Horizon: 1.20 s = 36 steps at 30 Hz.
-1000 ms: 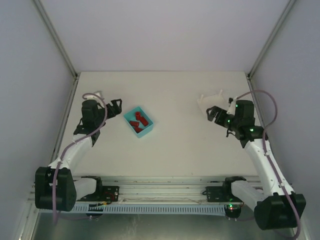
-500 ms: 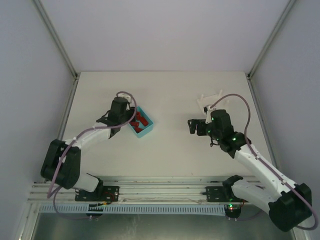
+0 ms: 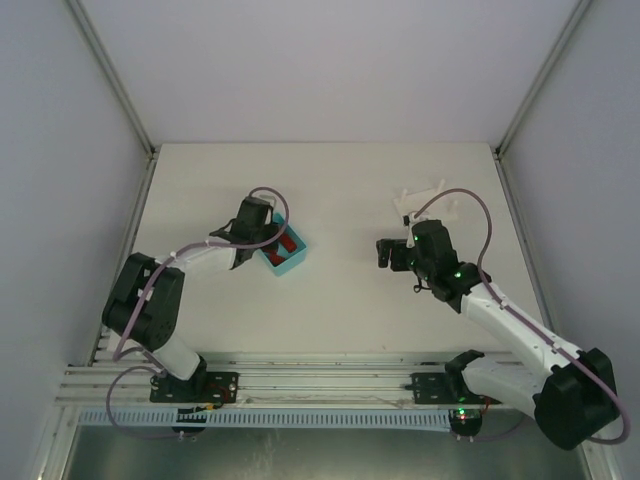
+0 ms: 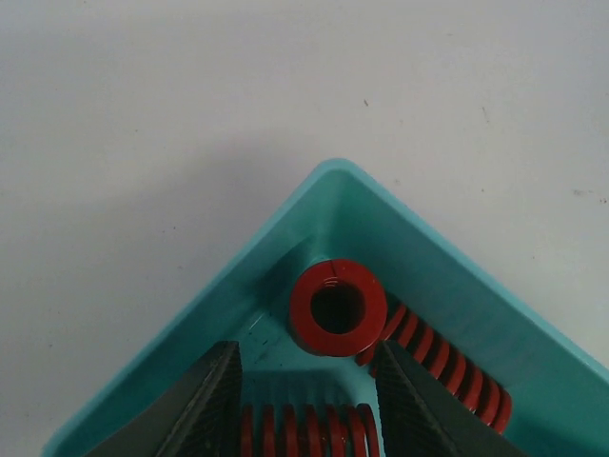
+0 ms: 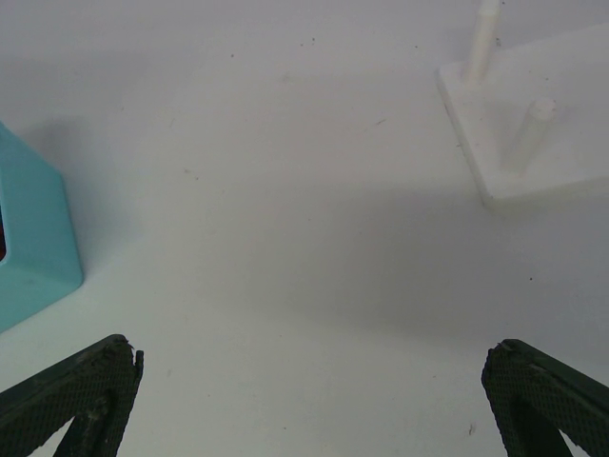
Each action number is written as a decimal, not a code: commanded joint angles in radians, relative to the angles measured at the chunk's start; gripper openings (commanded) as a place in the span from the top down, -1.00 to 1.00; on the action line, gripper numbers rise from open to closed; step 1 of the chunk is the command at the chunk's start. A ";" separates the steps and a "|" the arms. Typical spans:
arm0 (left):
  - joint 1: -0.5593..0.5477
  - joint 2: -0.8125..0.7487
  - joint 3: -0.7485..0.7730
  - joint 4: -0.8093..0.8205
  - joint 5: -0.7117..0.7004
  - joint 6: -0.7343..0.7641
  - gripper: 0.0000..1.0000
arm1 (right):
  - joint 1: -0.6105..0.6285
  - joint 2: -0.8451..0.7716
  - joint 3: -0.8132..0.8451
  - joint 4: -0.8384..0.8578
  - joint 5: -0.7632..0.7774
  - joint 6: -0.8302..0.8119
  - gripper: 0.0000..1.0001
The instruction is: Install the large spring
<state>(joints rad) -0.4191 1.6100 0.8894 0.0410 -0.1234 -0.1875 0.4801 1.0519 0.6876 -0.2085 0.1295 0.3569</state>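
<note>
A teal bin [image 3: 290,264] left of the table's centre holds red springs. In the left wrist view one spring [image 4: 338,307] stands on end in the bin's corner [image 4: 433,262], and another [image 4: 447,367] lies aslant beside it. A third spring [image 4: 309,428] lies across the gap of my left gripper [image 4: 306,367], with both fingers still above it. I cannot tell which spring is the large one. From above, the left gripper [image 3: 264,234] is down inside the bin. My right gripper [image 3: 385,252] hangs open over bare table, its fingers [image 5: 86,386] wide apart around nothing.
A white fixture [image 3: 425,200] with upright pegs [image 5: 528,133] stands at the back right, beyond my right gripper. The bin's side [image 5: 29,238] shows at the left of the right wrist view. White walls enclose the table on three sides.
My left arm moved right and down into the bin, and its jaws narrowed above a spring. My right arm moved left toward the table's middle, still open.
</note>
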 commanded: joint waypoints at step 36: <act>-0.033 0.178 0.100 0.071 -0.076 0.020 0.25 | 0.012 -0.010 -0.005 0.021 0.040 -0.009 -0.98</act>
<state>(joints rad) -0.4438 1.7645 0.9558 0.1055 -0.1566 -0.1791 0.4839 1.0527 0.6876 -0.2020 0.1490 0.3542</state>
